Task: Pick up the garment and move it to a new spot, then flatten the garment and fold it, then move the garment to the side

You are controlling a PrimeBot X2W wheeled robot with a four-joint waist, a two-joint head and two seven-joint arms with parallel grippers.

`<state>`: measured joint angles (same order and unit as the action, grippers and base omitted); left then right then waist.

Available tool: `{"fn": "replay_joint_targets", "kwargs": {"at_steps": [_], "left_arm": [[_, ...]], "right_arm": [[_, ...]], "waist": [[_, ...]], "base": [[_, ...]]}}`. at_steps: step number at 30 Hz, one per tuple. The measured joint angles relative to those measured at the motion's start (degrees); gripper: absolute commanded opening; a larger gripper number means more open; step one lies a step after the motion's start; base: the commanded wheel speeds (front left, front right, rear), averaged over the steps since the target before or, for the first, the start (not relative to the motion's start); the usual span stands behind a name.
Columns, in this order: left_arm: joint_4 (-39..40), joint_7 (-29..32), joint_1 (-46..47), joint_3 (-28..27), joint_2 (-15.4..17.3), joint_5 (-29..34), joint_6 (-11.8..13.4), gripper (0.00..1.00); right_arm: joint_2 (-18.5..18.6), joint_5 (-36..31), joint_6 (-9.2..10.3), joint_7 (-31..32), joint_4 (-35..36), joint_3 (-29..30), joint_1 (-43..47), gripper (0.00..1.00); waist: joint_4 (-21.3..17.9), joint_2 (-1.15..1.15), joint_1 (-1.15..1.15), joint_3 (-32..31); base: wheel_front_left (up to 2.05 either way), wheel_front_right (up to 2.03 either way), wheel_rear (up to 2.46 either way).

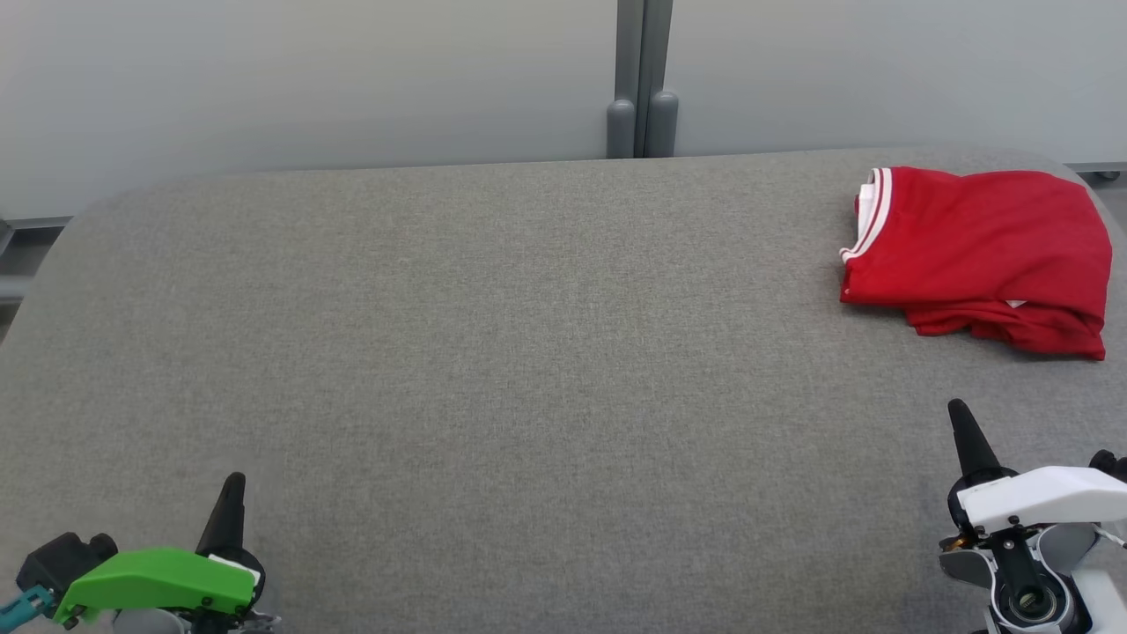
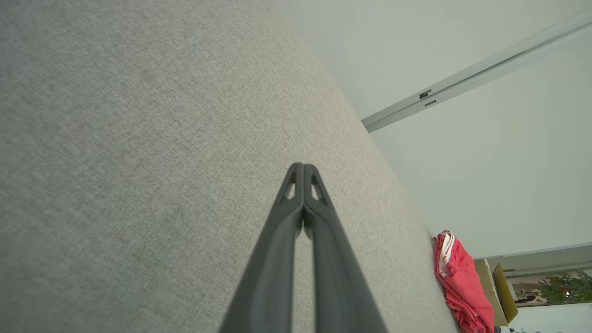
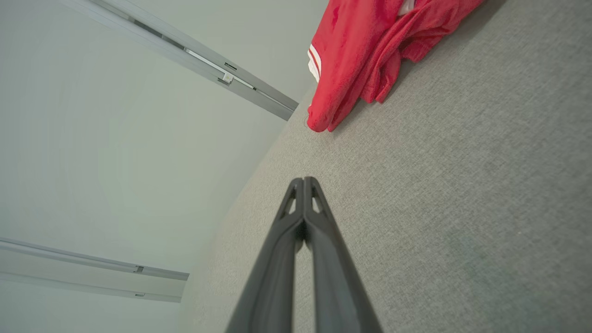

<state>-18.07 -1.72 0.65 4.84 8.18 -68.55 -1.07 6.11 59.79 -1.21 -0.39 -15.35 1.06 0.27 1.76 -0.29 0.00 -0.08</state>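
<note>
Nearest, the left claw (image 1: pixel 233 480) and right claw (image 1: pixel 958 409) sit pressed closed and empty over the grey counter (image 1: pixel 528 352). Beyond the right claw, the folded red garment (image 1: pixel 977 251) lies at the far right corner — long axis left-right, white-striped collar toward the robot's left. The left wrist view adds a cardboard box (image 2: pixel 502 291) and a plant (image 2: pixel 566 286) behind it.

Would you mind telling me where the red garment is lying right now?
In the head view the red garment lies loosely folded at the far right corner of the grey table, beyond the right gripper and apart from it.
</note>
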Motion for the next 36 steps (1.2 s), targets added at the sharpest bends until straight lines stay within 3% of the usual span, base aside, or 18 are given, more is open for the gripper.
{"fn": "replay_joint_targets", "kwargs": {"at_steps": [36], "left_arm": [[1.40, 6.69, 1.94, -7.75, -4.87, -18.64, -4.64, 0.00]], "right_arm": [[-2.93, 25.87, -4.56, 5.57, -0.51, 5.80, -2.92, 0.00]], "waist": [[-1.48, 0.00, 0.00, 0.19]], "base": [[0.00, 0.00, 0.00]]}}
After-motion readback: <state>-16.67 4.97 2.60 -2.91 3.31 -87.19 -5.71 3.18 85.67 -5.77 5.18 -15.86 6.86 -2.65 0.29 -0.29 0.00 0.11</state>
